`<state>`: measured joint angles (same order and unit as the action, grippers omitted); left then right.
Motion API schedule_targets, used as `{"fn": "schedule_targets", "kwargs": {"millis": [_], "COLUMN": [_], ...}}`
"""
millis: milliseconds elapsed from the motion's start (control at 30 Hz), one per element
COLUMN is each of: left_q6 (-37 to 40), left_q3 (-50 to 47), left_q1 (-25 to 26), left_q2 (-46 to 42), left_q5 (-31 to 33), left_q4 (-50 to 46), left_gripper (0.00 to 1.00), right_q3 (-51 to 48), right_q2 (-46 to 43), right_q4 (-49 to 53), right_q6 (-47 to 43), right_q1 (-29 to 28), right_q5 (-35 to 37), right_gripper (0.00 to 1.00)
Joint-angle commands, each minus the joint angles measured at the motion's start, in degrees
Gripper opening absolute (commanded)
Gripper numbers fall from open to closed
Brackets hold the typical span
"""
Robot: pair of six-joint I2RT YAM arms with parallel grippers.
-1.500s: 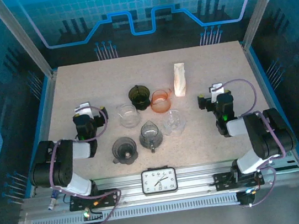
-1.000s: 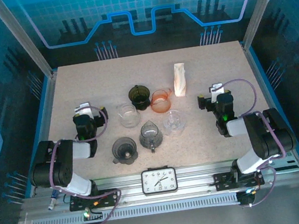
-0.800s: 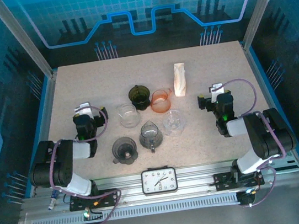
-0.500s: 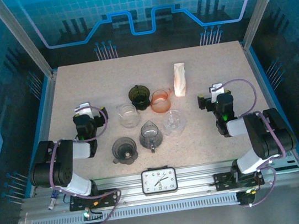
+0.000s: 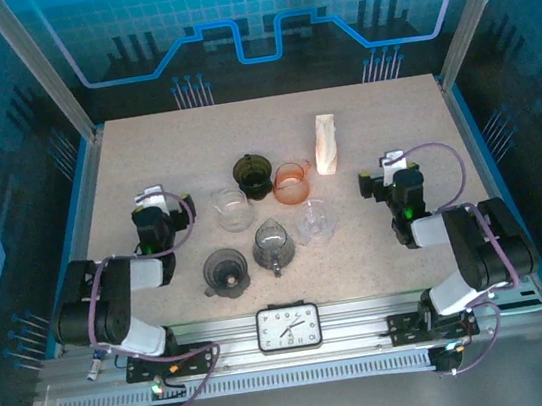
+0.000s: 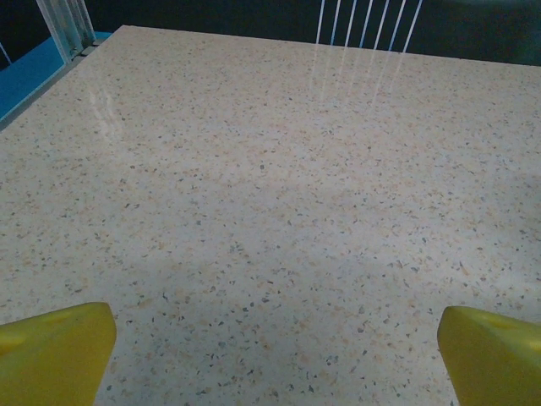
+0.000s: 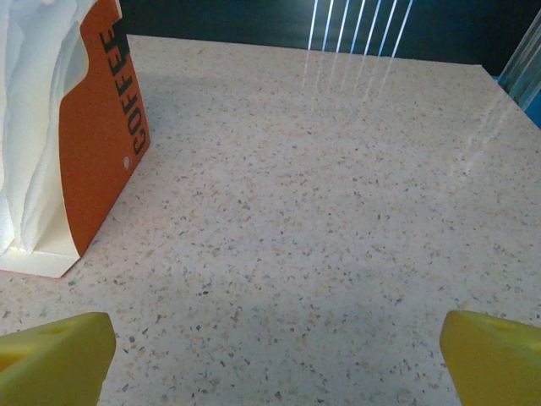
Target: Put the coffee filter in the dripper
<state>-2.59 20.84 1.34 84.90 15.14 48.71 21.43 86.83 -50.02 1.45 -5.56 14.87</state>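
Comparing with a second back and spotting zero movement, so not started on the task yet. Seeing the left gripper parked near the bench's left edge, fingers spread wide, empty. Same for the right gripper near the right edge: spread wide, gripping nothing. Finding the filter pack upright toward the far edge, right of middle, untouched, just beyond the drippers clustered mid-bench. Guessing a right-arm reach for the pack first.
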Motion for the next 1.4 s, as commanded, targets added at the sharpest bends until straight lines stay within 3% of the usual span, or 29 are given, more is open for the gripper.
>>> {"fn": "schedule_targets", "kwargs": {"millis": [0, 167, 267, 367, 467, 533, 600, 633, 667, 733, 867, 1000, 1133, 1233, 1367], "left_q6": [0.34, 0.26, -2.43, -8.52, -21.02, -34.77, -50.34, -52.89, -53.17, -53.46, -55.33, -53.39, -48.11, -45.85, -42.27], "left_q3": [4.14, 7.02, 7.83, 9.57, 11.46, 13.84, 17.48, 18.42, 18.54, 17.38, 13.81, 18.93, 23.51, 23.01, 21.82], "left_q1": [0.19, -0.03, -0.07, -0.03, -0.35, -1.59, -3.08, -3.7, -4.54, -5.47, -5.65, -4.17, 0.26, 2.38, 6.24], "left_q2": [-4.57, -7.52, -12.12, -15.38, -16.3, -18.02, -19.78, -20.01, -20.02, -20.0, -20.75, -20.71, -21.74, -23.36, -28.79], "left_q5": [-0.02, 0.04, 0.82, 3.58, 7.15, 8.02, 8.43, 7.2, 3.92, -2.61, -14.65, -25.57, -28.49, -30.28, -24.24], "left_q4": [-8.39, -14.87, -14.96, -13.98, -13.66, -22.38, -37.86, -40.8, -40.6, -37.09, -25.95, -34.95, -52.83, -60.57, -72.31], "left_gripper": [0.99, 0.99, 0.99, 0.99, 0.99, 0.99, 0.99, 0.99, 0.99, 0.99, 0.99, 0.87, 0.81, 0.8, 0.74], "right_q3": [1.13, 7.84, 9.08, 10.54, 12.72, 15.2, 18.36, 19.77, 21.22, 20.74, 19.34, 23.96, 23.75, 23.79, 23.15], "right_q2": [-2.15, -2.12, -4.36, -5.91, -6.63, -6.98, -9.63, -11.26, -12.77, -14.1, -16.67, -17.79, -18.11, -17.51, -17.38], "right_q4": [1.43, 13.66, 17.02, 19.74, 20.15, 23.24, 35.34, 42.68, 48.37, 49.18, 49.27, 60.58, 63.46, 65.83, 66.28], "right_q6": [-0.03, -0.24, -0.84, -1.25, 0.83, 6.16, 18.96, 26.08, 29.36, 31.81, 32.59, 27.44, 25.02, 24.47, 24.34], "right_q1": [0.26, 1.23, -0.8, -4.0, -8.22, -9.71, -10.49, -10.0, -8.09, -3.64, -4.04, -8.16, -12.51, -16.03, -20.39], "right_q5": [0.23, -2.9, 2.47, 12.47, 28.27, 37.21, 40.01, 38.5, 30.43, 14.97, 7.62, 0.89, -8.6, -9.72, -9.73], "right_gripper": [1.0, 1.0, 1.0, 1.0, 1.0, 1.0, 1.0, 1.0, 1.0, 1.0, 0.99, 1.0, 1.0, 0.99, 0.94]}}
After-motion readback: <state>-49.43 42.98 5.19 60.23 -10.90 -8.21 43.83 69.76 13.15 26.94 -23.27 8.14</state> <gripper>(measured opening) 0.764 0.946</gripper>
